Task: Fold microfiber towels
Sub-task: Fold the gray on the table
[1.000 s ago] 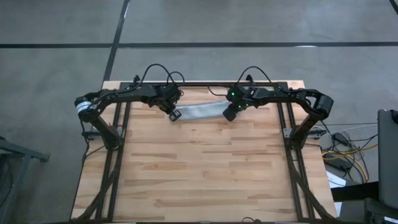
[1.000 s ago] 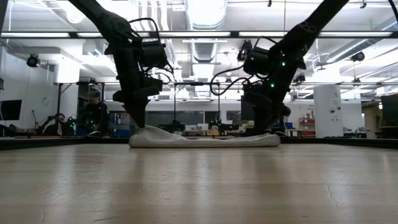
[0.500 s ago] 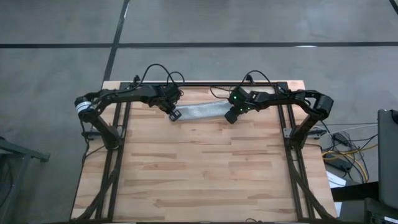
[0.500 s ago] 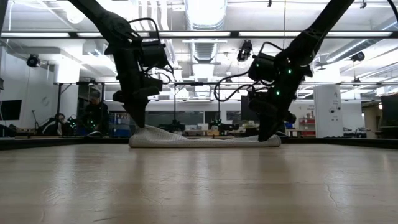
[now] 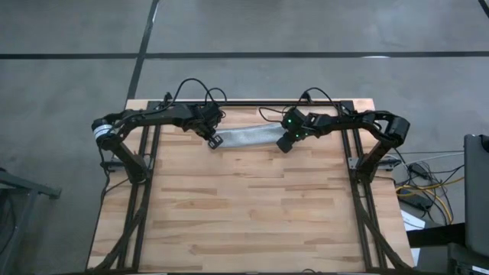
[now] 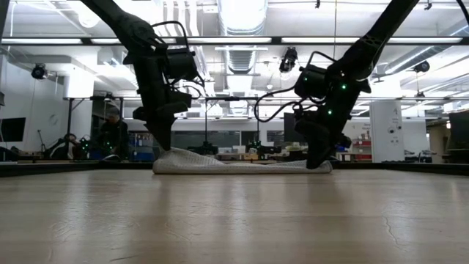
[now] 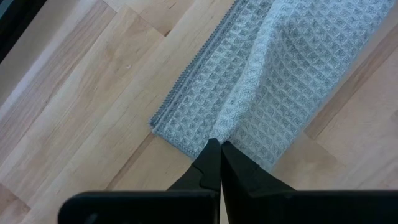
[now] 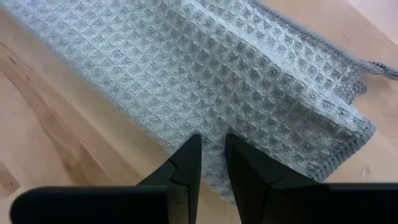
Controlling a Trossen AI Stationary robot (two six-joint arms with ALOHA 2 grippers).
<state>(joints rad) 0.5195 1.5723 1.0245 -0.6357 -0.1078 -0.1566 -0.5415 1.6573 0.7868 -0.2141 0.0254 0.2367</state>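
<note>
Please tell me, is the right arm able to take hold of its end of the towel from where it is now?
Probably yes. The right gripper is already down over the towel near its edge, fingers slightly apart with cloth showing between them, and nothing lies in the way. The left gripper is pinched shut on the other end.

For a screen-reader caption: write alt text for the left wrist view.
The left gripper has its two dark fingers pressed together on a pinched ridge at the edge of a light grey-blue waffle-textured towel. The towel lies on the light wooden table and runs away from the fingers.
</note>
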